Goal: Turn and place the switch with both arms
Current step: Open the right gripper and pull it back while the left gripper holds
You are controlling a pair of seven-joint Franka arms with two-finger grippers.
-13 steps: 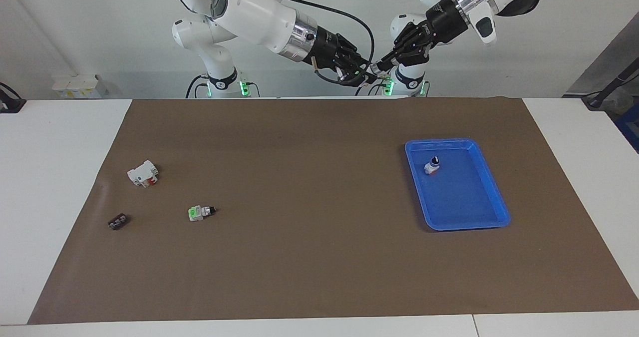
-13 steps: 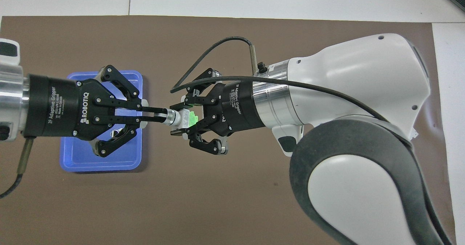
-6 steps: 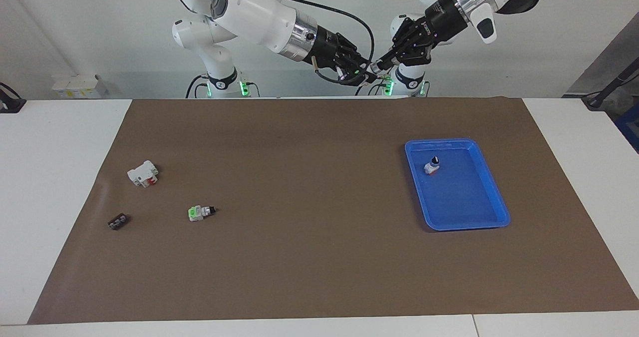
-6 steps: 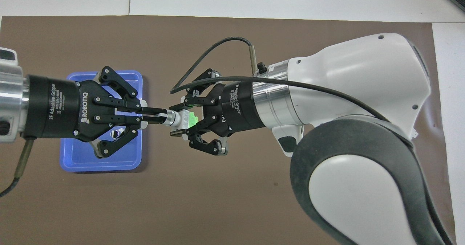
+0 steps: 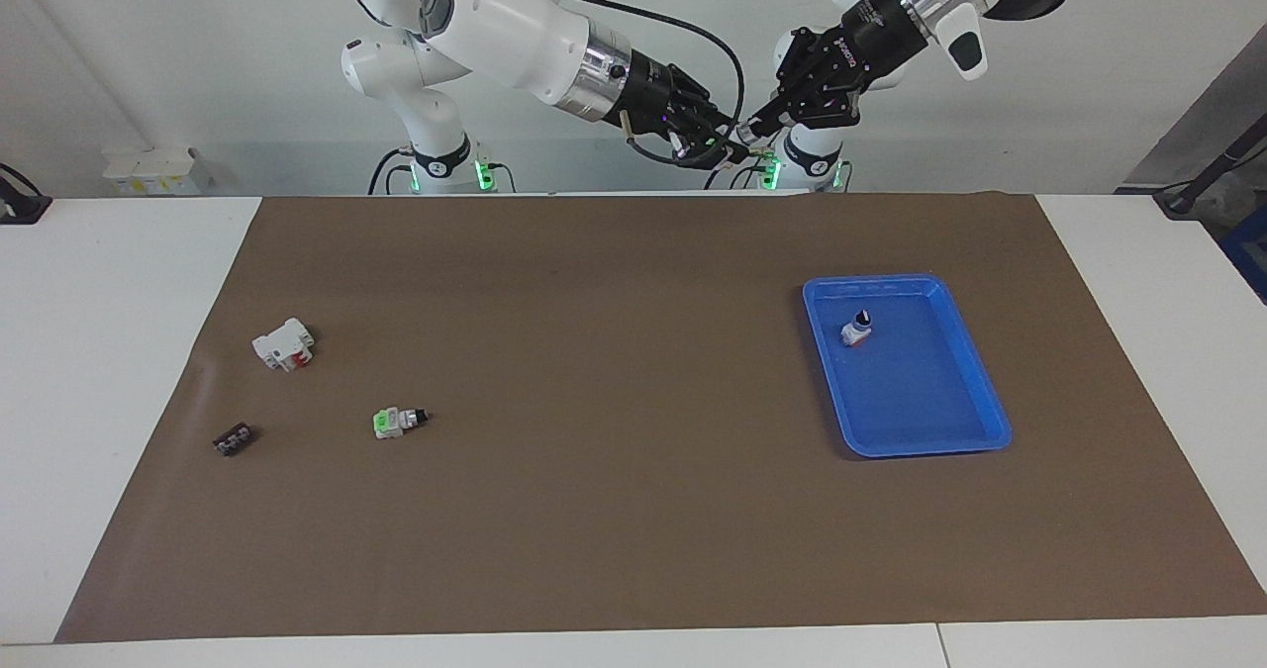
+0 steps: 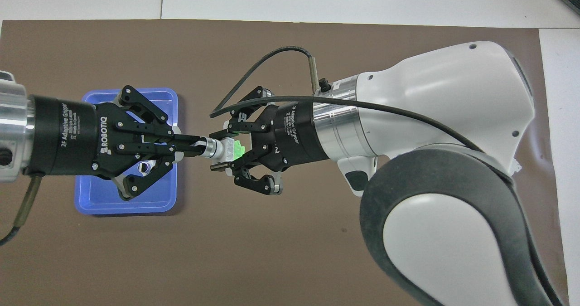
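Green-ended switch (image 6: 225, 149) hangs in the air between my two grippers, high above the brown mat (image 5: 633, 510) at the robots' edge of the table. My right gripper (image 6: 223, 150) is clamped on the green block and white body; my left gripper (image 6: 195, 145) has its fingertips pinched together on the black knob end, links splayed out to the sides. Both hold it at once, switch roughly level, the two grippers pointing at each other. Plenty of bare mat below and toward the middle of the table. Blue tray (image 5: 975, 426) sits toward my left arm's end, with a red-based switch (image 5: 857, 331) in its corner nearest the robots. Toward my right arm's end lie a second green switch (image 5: 397, 421), a white block (image 5: 283, 343) and a small black part (image 5: 234, 439), well apart from each other. Right forearm reaches in slanting downward, left wrist likewise from its own end.
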